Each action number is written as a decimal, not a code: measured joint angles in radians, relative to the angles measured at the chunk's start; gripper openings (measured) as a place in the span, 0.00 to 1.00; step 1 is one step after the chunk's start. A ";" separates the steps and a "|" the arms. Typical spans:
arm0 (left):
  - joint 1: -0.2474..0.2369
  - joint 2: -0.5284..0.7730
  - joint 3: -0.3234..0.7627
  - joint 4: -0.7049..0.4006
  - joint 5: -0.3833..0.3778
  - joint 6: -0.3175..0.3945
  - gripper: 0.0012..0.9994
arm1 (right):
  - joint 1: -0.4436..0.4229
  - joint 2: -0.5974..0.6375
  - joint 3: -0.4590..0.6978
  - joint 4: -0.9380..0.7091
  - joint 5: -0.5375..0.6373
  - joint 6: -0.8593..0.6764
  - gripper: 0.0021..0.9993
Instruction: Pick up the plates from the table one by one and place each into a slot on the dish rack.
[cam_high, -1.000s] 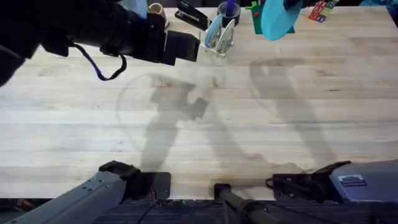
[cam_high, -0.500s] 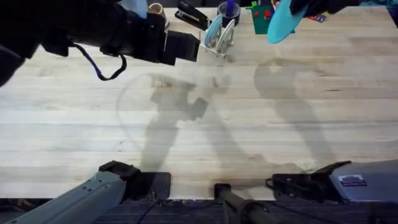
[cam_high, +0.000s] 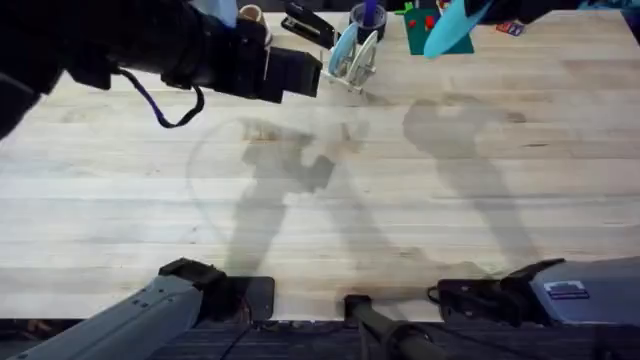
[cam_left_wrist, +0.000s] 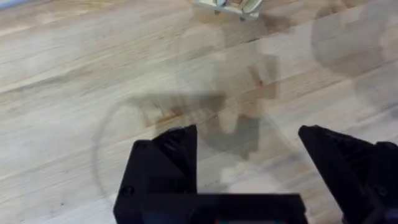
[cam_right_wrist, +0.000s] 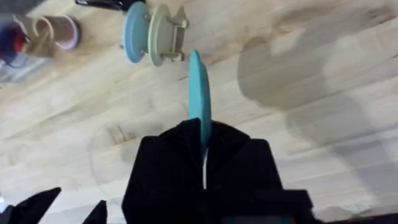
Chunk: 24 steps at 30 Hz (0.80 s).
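Looking down from overhead, the right gripper pinches a turquoise plate above the table's far edge, right of the dish rack. A second ago the plate faced the camera broadly; now it has turned nearly edge-on and shifted slightly toward the rack, which suggests it is being lined up for a slot. The rack already holds a light blue plate and a whitish plate.

The left wrist view shows the left gripper spread wide, holding nothing, over bare wood.

From the right wrist, the held plate stands on edge, its long axis pointing toward the rack.
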 joint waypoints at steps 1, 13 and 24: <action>0.000 0.000 0.000 0.004 0.000 0.000 1.00 | 0.000 0.000 0.000 0.004 0.000 0.005 0.03; 0.000 0.000 0.000 0.007 0.000 0.000 1.00 | 0.017 0.003 0.045 -0.007 0.001 0.045 0.03; 0.000 0.000 0.000 0.007 0.000 0.000 1.00 | 0.059 0.179 0.352 -0.145 0.023 0.057 0.03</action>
